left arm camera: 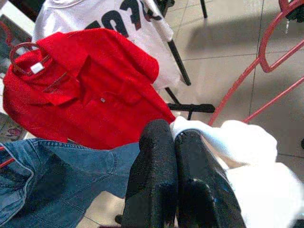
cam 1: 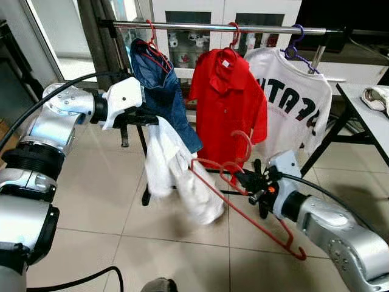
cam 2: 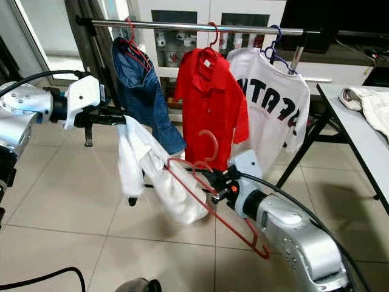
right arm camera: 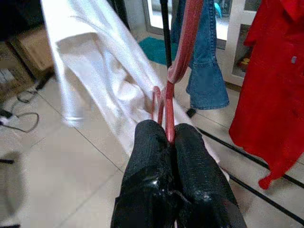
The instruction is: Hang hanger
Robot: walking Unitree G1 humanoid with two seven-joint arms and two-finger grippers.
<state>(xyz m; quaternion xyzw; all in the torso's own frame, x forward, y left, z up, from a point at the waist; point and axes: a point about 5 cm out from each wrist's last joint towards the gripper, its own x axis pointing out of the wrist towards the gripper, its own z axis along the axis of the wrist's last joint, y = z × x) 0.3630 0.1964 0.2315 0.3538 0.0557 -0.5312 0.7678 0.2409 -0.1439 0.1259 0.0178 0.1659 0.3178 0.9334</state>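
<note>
Left eye view shows a metal clothes rail (cam 1: 213,27) spanning the top of the scene, and on it hang a white printed T-shirt (cam 1: 292,103), a red polo shirt (cam 1: 228,97) and a blue denim garment (cam 1: 161,85), each on its own hanger. Below the denim, a white garment (cam 1: 176,167) droops toward the tiled floor (cam 1: 97,201), its upper end pinched between the closed fingers of the left gripper (left arm camera: 173,142), which is held out level in front of the rail. The red hanger (cam 1: 243,201) is thin red wire with a curved hook pointing up and a long arm slanting down to a small upturned end; it sits low, in front of the red polo and just beside the white garment. The right gripper (right arm camera: 170,137) is clamped tight on the hanger's wire just below the hook.
</note>
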